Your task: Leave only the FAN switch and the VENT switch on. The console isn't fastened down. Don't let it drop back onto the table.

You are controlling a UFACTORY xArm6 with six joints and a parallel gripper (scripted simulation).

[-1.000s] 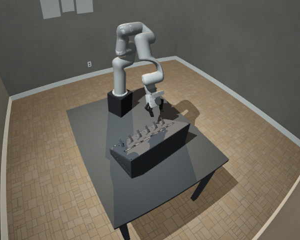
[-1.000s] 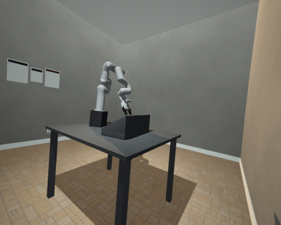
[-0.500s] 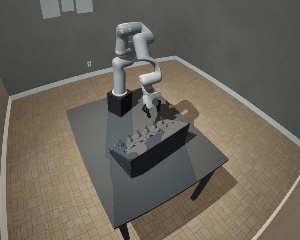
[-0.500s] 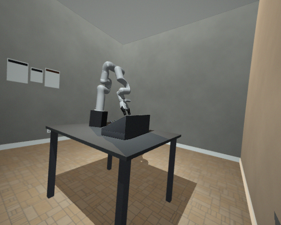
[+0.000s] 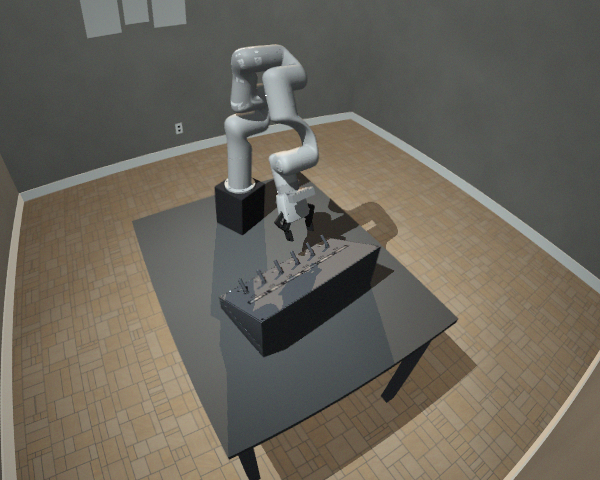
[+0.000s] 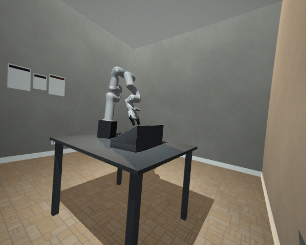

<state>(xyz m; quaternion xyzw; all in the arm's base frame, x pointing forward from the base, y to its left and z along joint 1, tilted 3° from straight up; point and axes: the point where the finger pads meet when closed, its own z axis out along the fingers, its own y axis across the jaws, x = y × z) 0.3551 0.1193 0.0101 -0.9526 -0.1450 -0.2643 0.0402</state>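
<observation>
A dark wedge-shaped console stands on the table. Its sloped top faces the arm and carries a row of several small grey toggle switches above a pale label strip. The labels are too small to read, so I cannot tell which switches are FAN and VENT or which are on. My gripper is open and empty. It hangs just above and behind the right end of the switch row, near the rightmost levers. In the exterior view the console's back hides most of the switches.
The arm's black base block stands on the table's far side, left of the console. The table edge runs close to the right of the console.
</observation>
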